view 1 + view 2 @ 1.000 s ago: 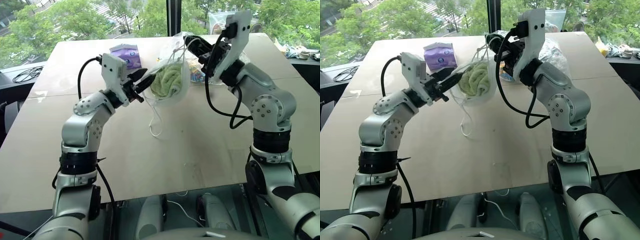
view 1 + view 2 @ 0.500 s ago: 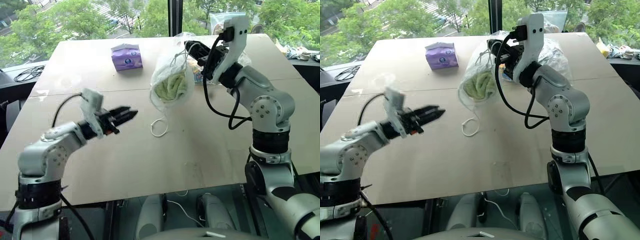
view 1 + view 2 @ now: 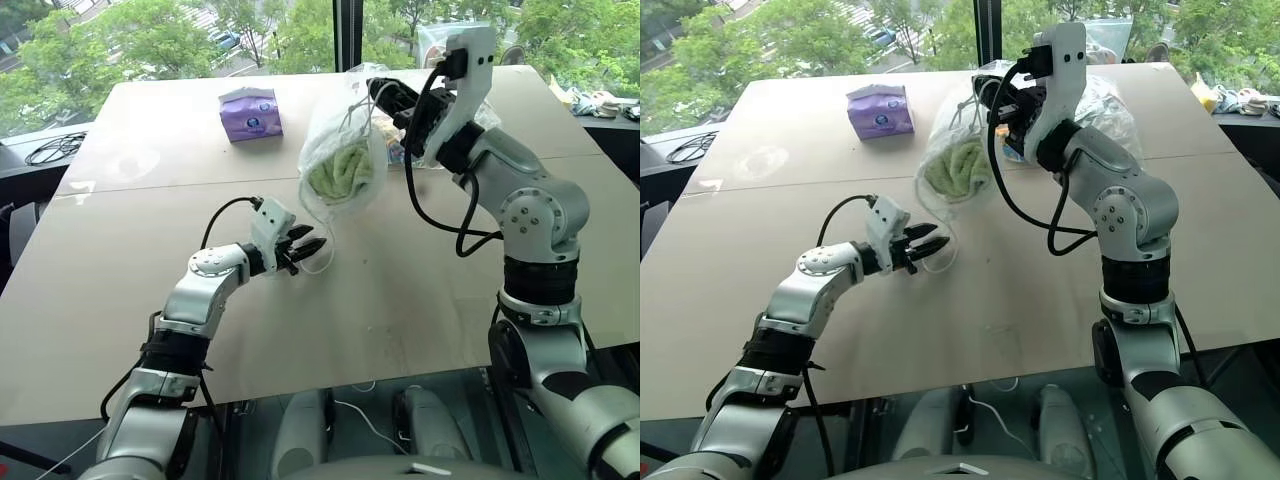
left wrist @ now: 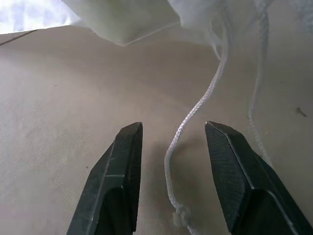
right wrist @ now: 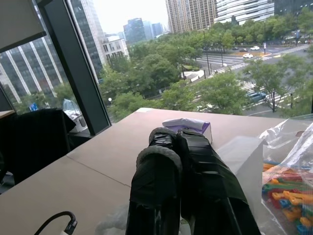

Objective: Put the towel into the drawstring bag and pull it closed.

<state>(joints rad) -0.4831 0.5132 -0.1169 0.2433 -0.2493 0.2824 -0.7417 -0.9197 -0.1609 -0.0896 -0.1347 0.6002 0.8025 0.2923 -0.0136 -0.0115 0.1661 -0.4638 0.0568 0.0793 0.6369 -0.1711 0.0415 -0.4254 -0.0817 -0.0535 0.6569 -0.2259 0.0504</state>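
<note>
I find the white translucent fabric drawstring bag [image 3: 340, 165] hanging above the pale wooden bench [image 3: 120, 250], its mouth still open and its cord held in the right gripper [image 3: 385, 95]. The small light green terry towel [image 3: 342, 170] sits inside the bag, visible through the open mouth. Behind the bag lies a larger clear plastic bag of colourful items [image 5: 288, 191], and a small purple packet [image 3: 250, 112] rests further back on the bench. The right jaws are clenched on the bag's cord. The left gripper [image 3: 305, 247] is low over the bench, just below the bag, its jaws parted about halfway; I see the white cord [image 4: 195, 117] trailing down between the two fingers [image 4: 115, 181], not yet pinched. Compared with a second ago, the left gripper has left the side of the bag, where it was raised beside the towel, and has come down to the cord's loose end; the right gripper has kept its place and grip.
</note>
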